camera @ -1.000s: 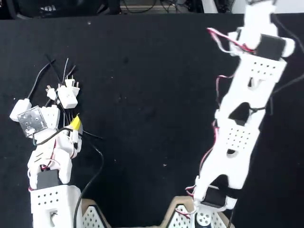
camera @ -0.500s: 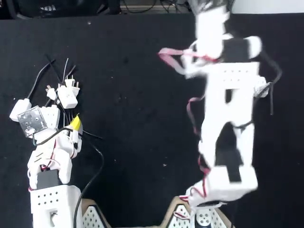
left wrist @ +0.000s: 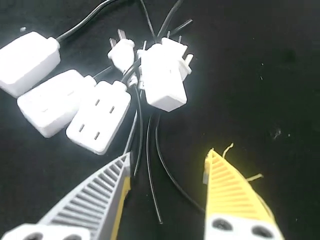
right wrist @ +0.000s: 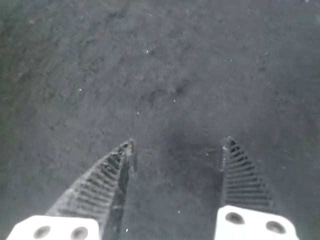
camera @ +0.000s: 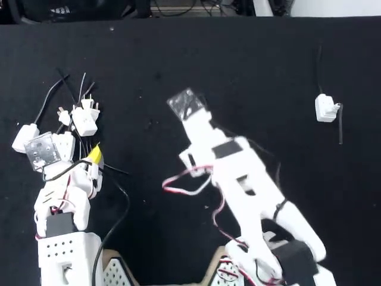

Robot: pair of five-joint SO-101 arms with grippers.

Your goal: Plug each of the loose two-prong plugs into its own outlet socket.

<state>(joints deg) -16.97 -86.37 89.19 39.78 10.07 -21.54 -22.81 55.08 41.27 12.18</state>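
**Both grippers open; plug/socket pile [camera: 85, 119] sits just ahead of the left one**

Left gripper [left wrist: 167, 155]: jaws wide, gripping nothing. Grey finger [left wrist: 95, 195] and yellow finger [left wrist: 230, 190] point at the pile. Black cords [left wrist: 150, 150] run back from the pile and pass between the two fingertips. Can't tell if they touch either finger.

Just beyond the grey fingertip: slotted socket block [left wrist: 98, 117], slots facing up. Against it, further out on the same side, is a second white block [left wrist: 52, 102]. Past that is a third white block [left wrist: 25, 55] with a cord leaving it.

Straight ahead of the gap between the fingers: larger white block [left wrist: 162, 85] with prongs at its far end. Can't tell whether that is one piece or a plug lying against a block. Small two-prong plug [left wrist: 122, 50] is just beside it on the grey-finger side, prongs pointing away from the gripper, not in any socket.

Right gripper [right wrist: 179, 141]: jaws wide, over bare black table [camera: 149, 53]. Right arm [camera: 250, 190] stretches out to mid-table.

Lone white piece [camera: 325, 108] with a thin black lead [camera: 340, 128] lies well apart from the right gripper, off to its right. Too small to tell plug from socket.
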